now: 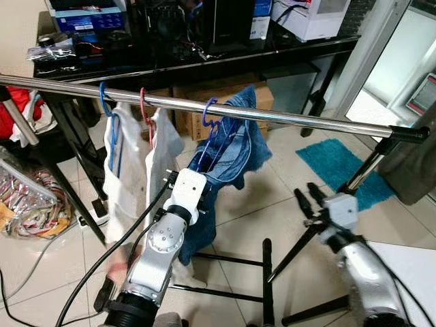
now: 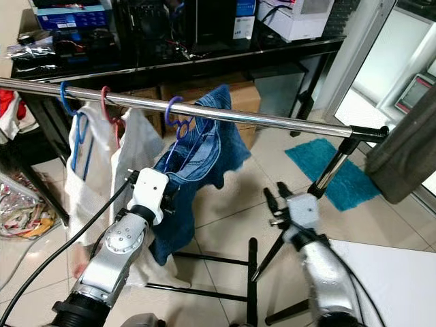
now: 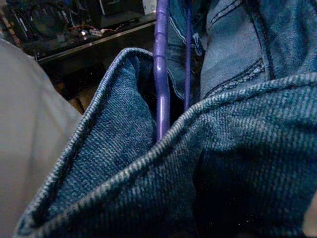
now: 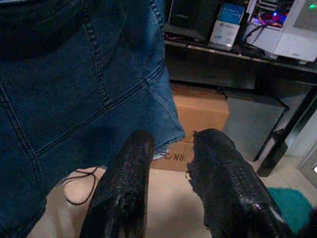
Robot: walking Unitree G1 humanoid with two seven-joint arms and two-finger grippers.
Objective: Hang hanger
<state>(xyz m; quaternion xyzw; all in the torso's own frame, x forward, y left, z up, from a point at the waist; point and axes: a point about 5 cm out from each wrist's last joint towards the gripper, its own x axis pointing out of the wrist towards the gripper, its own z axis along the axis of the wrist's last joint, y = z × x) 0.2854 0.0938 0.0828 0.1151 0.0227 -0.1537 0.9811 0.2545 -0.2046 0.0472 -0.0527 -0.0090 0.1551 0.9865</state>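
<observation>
A purple hanger (image 1: pixel 210 113) hooks over the silver rail (image 1: pixel 300 121) and carries a blue denim garment (image 1: pixel 235 146). My left gripper (image 1: pixel 194 180) is pressed into the denim from below and is buried in the cloth. In the left wrist view, the hanger's purple bar (image 3: pixel 162 74) runs down into a denim fold (image 3: pixel 124 148) right in front of the camera. My right gripper (image 1: pixel 308 197) hangs open, low and to the right of the garment, below the rail. Nothing is between its fingers (image 4: pixel 124 183).
A blue hanger (image 1: pixel 105 102) and a pink hanger (image 1: pixel 145 102) with white garments (image 1: pixel 133 170) hang further left on the rail. The rack's black legs (image 1: pixel 266 272) cross the tiled floor. Behind stand a black desk (image 1: pixel 204 65), a cardboard box (image 1: pixel 197 124) and a teal mat (image 1: pixel 340 167).
</observation>
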